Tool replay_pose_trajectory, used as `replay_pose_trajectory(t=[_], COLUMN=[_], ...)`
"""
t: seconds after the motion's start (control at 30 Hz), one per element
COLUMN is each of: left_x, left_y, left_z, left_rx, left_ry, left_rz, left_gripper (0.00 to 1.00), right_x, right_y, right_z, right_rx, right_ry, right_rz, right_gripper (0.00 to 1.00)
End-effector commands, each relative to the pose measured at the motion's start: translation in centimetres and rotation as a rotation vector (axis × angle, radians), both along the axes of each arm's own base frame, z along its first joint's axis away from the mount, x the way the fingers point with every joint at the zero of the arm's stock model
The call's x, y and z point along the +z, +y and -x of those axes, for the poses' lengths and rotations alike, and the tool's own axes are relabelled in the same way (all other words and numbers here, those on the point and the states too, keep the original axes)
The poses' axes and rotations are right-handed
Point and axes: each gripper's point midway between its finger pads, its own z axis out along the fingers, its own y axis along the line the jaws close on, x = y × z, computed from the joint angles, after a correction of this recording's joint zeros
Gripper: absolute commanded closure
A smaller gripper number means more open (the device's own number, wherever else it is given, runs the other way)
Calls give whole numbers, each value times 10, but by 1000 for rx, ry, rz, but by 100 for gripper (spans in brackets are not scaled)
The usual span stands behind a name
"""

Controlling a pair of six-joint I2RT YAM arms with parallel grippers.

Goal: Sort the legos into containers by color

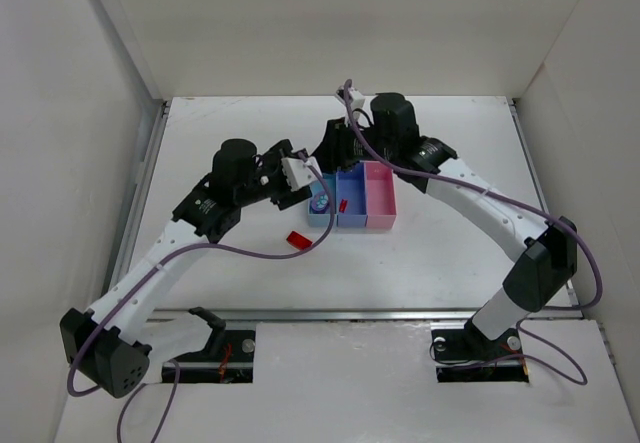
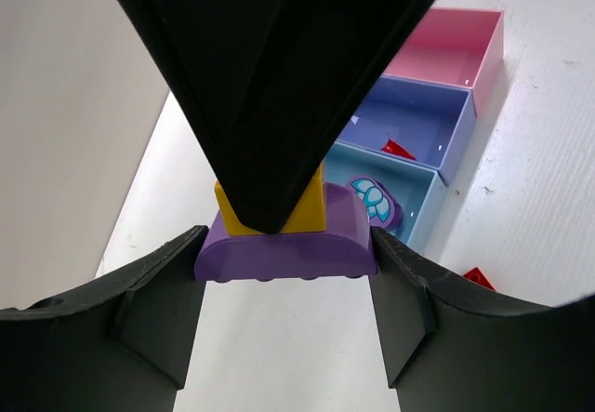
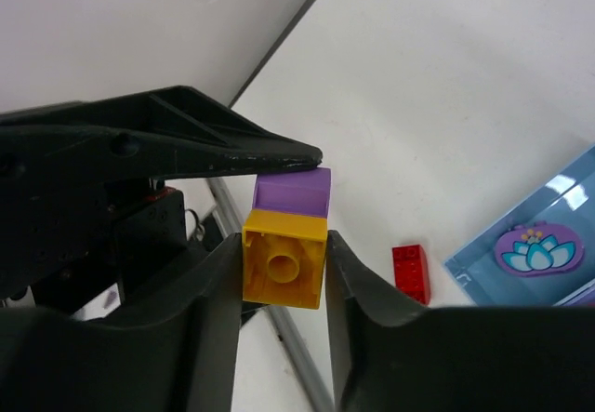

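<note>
Both arms meet just beside the end of the bin row. My left pincer (image 2: pixel 288 243) is clamped on the purple curved brick (image 2: pixel 279 254), one finger on each end of it. A yellow brick (image 3: pixel 284 261) is stuck on top of that purple one, and my right pincer (image 3: pixel 282 245) squeezes it from both sides, coming in from above in the left wrist view. So the two-piece stack is held between both pincers at once.

Past the left pincer's tips are the three joined bins. The light blue bin (image 2: pixel 420 209) is nearest, with a round purple piece (image 2: pixel 375 203) in it that has a lotus print. Next comes the blue-violet bin (image 2: pixel 456 138) with a red piece (image 2: pixel 395 149) inside, then the pink bin (image 2: pixel 490 54).

One red brick (image 1: pixel 297 238) lies loose on the table (image 1: pixel 450 253) — on the arm-base side of the left pincer, near the light blue bin's end.
</note>
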Motion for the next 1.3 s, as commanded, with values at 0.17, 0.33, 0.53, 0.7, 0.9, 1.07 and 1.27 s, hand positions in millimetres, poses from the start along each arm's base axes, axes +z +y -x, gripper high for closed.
replay_pose_trajectory(t=[0.17,0.33,0.53,0.7,0.9,1.07,1.27], left_x=[21,-11,-48,-56,-73,-65,-74], left_y=[1,12,30,36,45,37,8], left_z=[-11,-17,-12,-10,-5,-5,-12], left_rx=[81,163,190,193,204,196,154], left_ry=[14,92,120,143,180,196,365], left_rz=[36,-29,-127,-131,-150,-102,-43], left_gripper=[100,100,100,100,100,100,100], right_x=[20,8,-8,-8,-10,-25,-49], right_y=[2,-4,-31,-43,-64,-89,-157], right_z=[-3,-6,-22,-31,-44,-57,-71], right_rx=[-24,-70,-168,-204,-276,-376,-567], right_ry=[-55,-33,12,20,35,52,69], right_rz=[-34,5,21,17,15,85,177], right_gripper=[100,100,100,100,100,100,100])
